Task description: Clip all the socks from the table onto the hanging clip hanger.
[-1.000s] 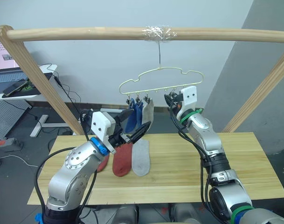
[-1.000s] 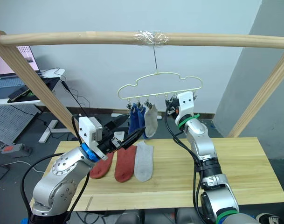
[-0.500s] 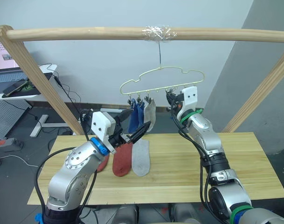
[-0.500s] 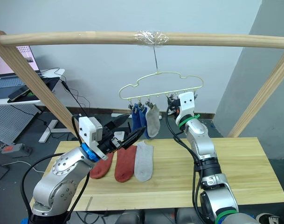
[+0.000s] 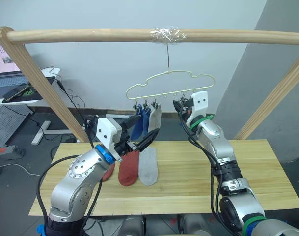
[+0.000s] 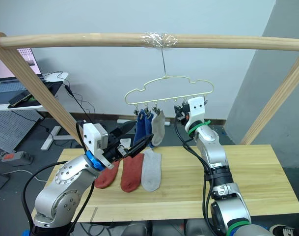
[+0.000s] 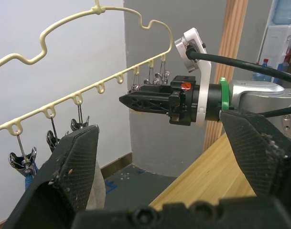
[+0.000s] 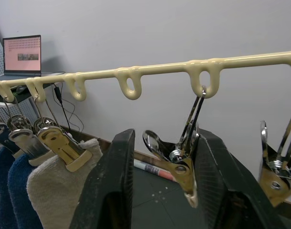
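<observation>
Short ankle socks, three of them, lie side by side on the light wood-plank counter (image 5: 198,182): a rust-red sock (image 6: 106,177), a second rust-red sock (image 5: 129,168), a light grey sock (image 5: 149,167), all just below the left hand (image 5: 139,142). Three more hang clipped on the thin pale-gold wire clip hanger (image 5: 170,83): two blue socks (image 6: 143,127) and one light grey hanging sock (image 6: 158,127), just past the left hand's fingertips. The hanger's hook hangs from a thick round wooden pole (image 5: 90,35). Left hand open, fingers spread, holding nothing. Right hand (image 8: 167,176) raised at the hanger's bare end, fingers parted either side of an empty metal clip (image 8: 181,157); contact with the clip cannot be told.
</observation>
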